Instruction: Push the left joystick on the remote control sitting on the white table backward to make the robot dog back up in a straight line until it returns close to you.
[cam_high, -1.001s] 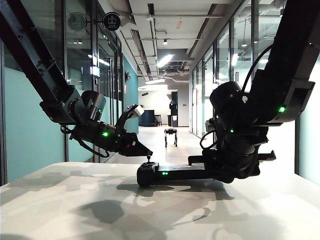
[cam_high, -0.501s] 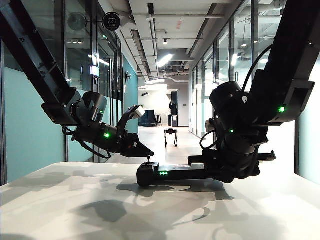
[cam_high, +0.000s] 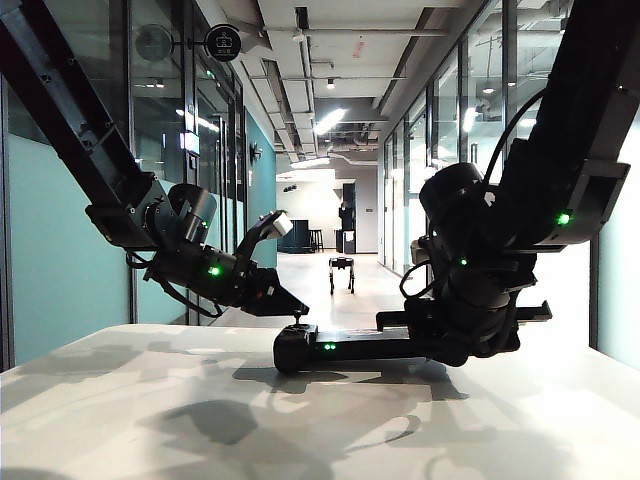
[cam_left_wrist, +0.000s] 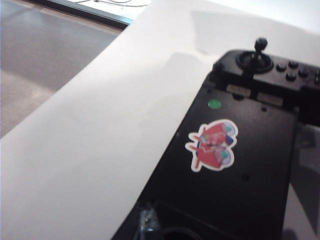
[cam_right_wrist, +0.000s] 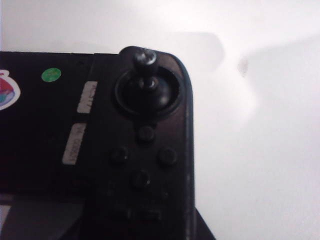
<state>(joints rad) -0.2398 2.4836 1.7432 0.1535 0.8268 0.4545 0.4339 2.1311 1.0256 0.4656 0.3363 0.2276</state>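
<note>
While the remote control lies flat on the white table toward its far edge, the left gripper touches the top of the left joystick, its jaws' opening not discernible. The right gripper sits over the handset's right end, seemingly clamping it, though its jaws are hidden. Well beyond the table's far edge, the robot dog stands in the corridor.

corridor – long, pale glossy floor | walls – teal glass partitions both sides | ceiling – exposed ducts, bright strip lights
</note>
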